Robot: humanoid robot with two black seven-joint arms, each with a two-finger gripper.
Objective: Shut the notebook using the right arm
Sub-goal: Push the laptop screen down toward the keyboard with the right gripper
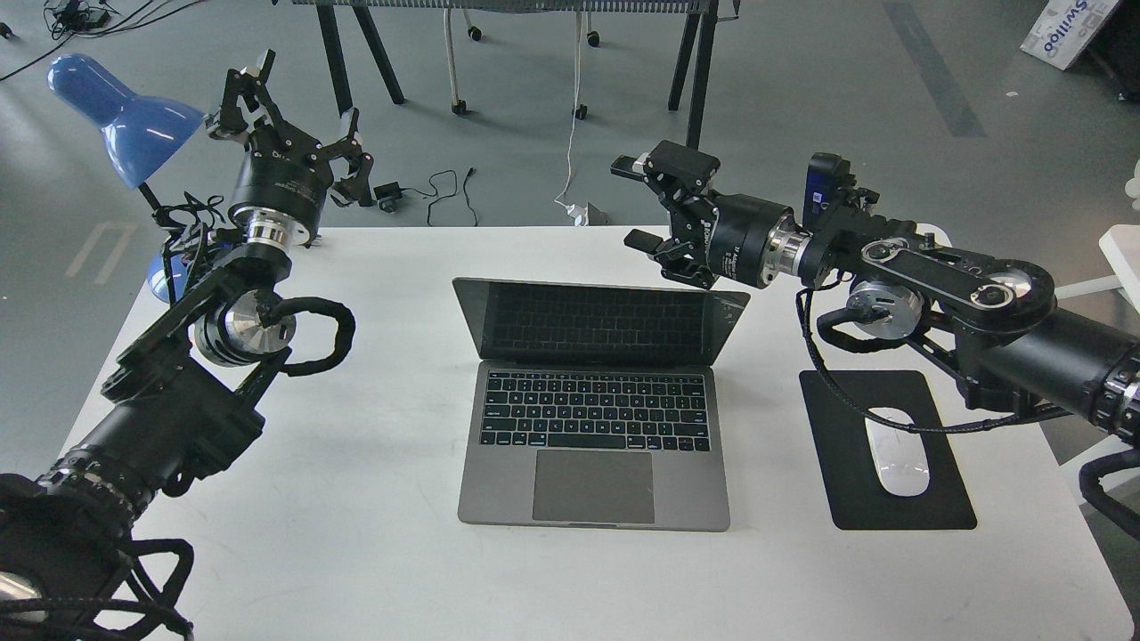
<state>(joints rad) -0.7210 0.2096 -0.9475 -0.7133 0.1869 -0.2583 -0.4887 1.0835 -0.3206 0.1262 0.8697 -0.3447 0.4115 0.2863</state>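
Still open: notebook [595, 405] at centre of frame on the white counter [374, 499], lid tilted forward of upright so the dark screen mirrors the keyboard, base flat, trackpad toward the lower edge. Closing judged barely begun; whole downward fold of the lid left to do.

Right hand [663, 206] up in the upper right of centre, fingers spread wide, empty, hovering just above and behind the lid's top right corner, apparently not touching. Right arm [944, 285] stretched in from the right edge, above the black mousepad [899, 450] and white mouse [898, 450].

Left hand [289, 133] raised in the upper left, fingers splayed, holding nothing, beside the blue lamp [125, 116], well apart from the notebook.

Open room: bare counter left of the notebook and in front of it; nothing resting on the keyboard to be trapped. Lid's top edge free along its full width, a fair place to press down. Tighter on the right: mousepad near the base, cable loop hanging under the right arm close above it. Counter's far edge just behind the lid, floor clutter beyond.
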